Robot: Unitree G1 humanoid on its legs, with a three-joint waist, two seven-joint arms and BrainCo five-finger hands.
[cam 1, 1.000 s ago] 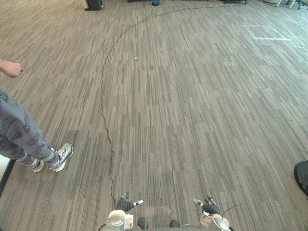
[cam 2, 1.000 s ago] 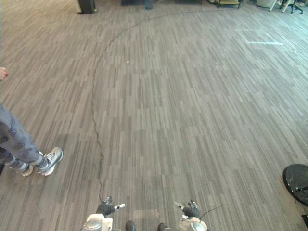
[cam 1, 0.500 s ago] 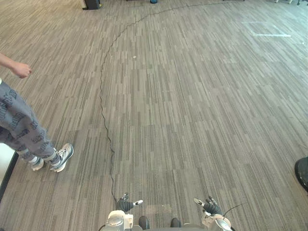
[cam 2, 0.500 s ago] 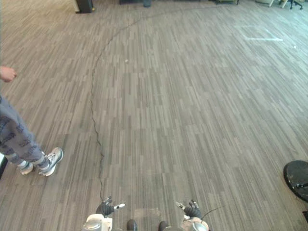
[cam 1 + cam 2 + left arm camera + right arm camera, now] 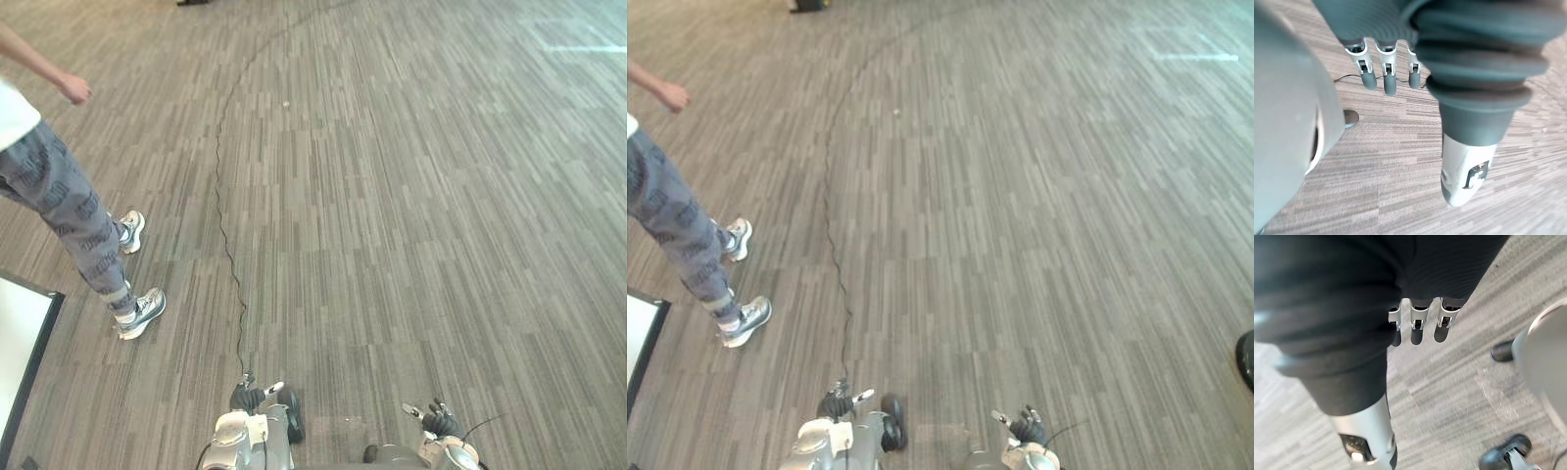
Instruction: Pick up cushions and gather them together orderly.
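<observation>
Head-camera and wrist views of a robot standing on a grey, strip-patterned carpet floor [image 5: 411, 196]. The left hand [image 5: 255, 398] and the right hand [image 5: 440, 423] hang low at the near edge of the scene, well apart from each other. The left wrist view shows the left hand's silver, dark-tipped fingers [image 5: 1389, 78] straight and relaxed with the thumb held apart. The right wrist view shows the right hand's fingers [image 5: 1418, 319] in the same slack row. Both hands are empty, with only carpet past the fingertips. The relation on which the coming move depends cannot be read here. Which way the cushions lie from the fingers, how their long axes run, and which hand is nearer cannot be told. The step in hand is therefore judged to be locating them, probably by turning or walking, and not reaching. To the robot's left a person in grey patterned trousers [image 5: 69, 211] and pale trainers stands mid-stride, one hand [image 5: 73, 88] swung out. Nearer the robot on that side lies a white panel with a black edge [image 5: 20, 343]. The right eye view adds a dark rounded object [image 5: 1246, 360] at its right edge, too cropped to identify. The wrist views alone give the finger posture in close detail.
</observation>
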